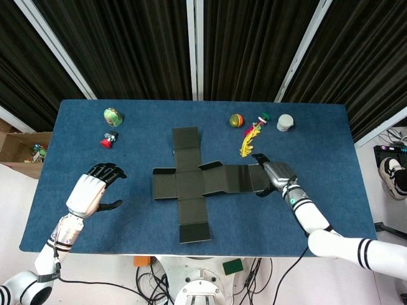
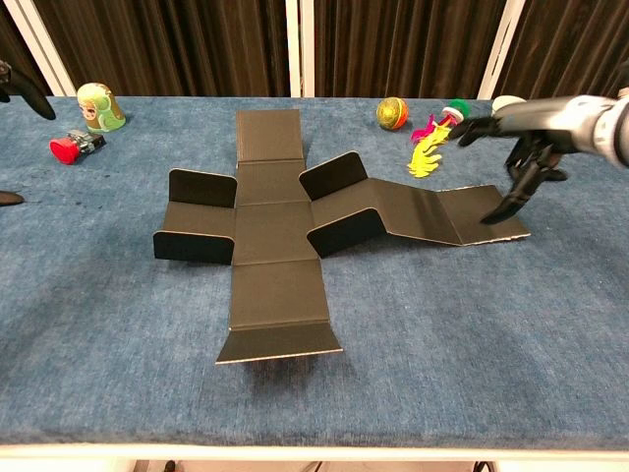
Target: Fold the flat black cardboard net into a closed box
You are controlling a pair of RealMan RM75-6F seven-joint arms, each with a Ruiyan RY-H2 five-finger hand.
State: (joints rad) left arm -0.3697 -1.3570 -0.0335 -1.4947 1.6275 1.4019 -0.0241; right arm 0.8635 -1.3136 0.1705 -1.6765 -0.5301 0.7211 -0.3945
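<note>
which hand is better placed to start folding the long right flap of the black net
The right hand. It sits at the outer end of the black cardboard net, a fingertip down at the end panel's edge. The left hand hovers off to the net's left, holding nothing, well clear of that flap.
</note>
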